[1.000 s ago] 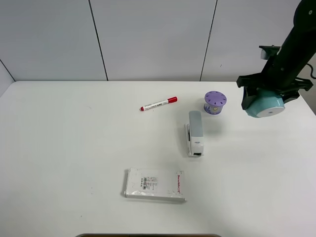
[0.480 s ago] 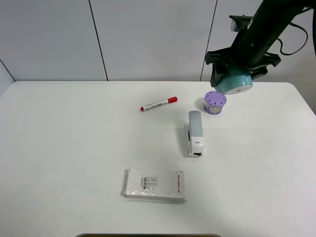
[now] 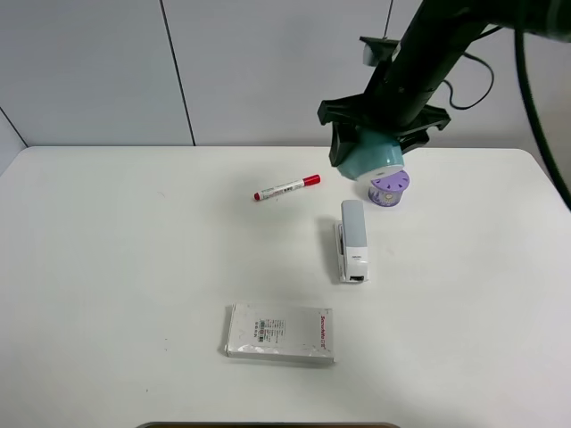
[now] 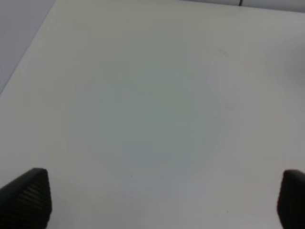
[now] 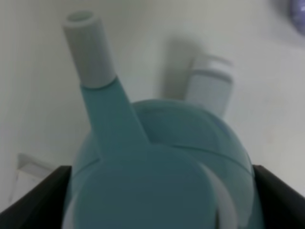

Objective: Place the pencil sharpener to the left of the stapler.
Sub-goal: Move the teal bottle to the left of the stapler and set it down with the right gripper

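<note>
The teal pencil sharpener [image 3: 369,156] hangs in the air above the table, held by my right gripper [image 3: 375,134], which is shut on it. In the right wrist view the sharpener [image 5: 162,162] fills the frame, its white crank [image 5: 89,50] pointing away, with the stapler [image 5: 208,85] blurred beyond it. The light-grey stapler [image 3: 351,240] lies on the table, below and slightly left of the sharpener in the exterior view. My left gripper [image 4: 152,200] stands open over bare table, only its dark fingertips [image 4: 28,195] showing; it is out of the exterior view.
A purple spool-shaped item [image 3: 390,189] sits just behind the stapler, partly hidden by the sharpener. A red-capped marker [image 3: 286,187] lies left of it. A flat white box [image 3: 280,333] rests near the table's front. The white table [image 3: 134,267] spreads leftward.
My right arm has swung left and up with the sharpener, from the table's right side to above the purple item and stapler. Nothing on the table has moved.
</note>
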Motion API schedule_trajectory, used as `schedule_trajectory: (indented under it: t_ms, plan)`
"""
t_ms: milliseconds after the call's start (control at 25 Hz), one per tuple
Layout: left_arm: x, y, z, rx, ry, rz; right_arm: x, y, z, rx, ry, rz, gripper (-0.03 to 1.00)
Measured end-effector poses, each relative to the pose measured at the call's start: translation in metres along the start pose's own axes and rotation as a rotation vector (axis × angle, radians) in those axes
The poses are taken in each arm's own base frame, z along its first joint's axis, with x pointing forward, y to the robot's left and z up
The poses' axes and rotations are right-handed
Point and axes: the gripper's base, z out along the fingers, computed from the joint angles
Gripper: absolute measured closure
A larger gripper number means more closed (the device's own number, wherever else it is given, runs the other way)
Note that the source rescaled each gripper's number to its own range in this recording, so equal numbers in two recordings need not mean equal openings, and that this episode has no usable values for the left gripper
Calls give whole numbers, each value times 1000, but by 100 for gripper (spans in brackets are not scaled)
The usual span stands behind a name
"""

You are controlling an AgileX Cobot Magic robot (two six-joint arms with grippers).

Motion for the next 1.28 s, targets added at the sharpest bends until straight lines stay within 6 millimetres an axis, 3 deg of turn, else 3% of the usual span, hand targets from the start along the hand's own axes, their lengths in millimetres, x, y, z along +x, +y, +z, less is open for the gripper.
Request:
schedule_trajectory:
  t_ms: [280, 520, 840, 1280]
  plan:
    - [0, 0, 0, 0, 0, 0, 1, 40, 48, -24, 66, -54, 97]
    - [0, 0, 0, 0, 0, 0, -12, 64, 82, -31, 105, -56, 97]
    - [0, 0, 0, 0, 0, 0, -22, 72, 124, -16, 193, 11, 97]
    - [0, 0, 0, 0, 0, 0, -17, 67, 151, 17, 279, 50, 97]
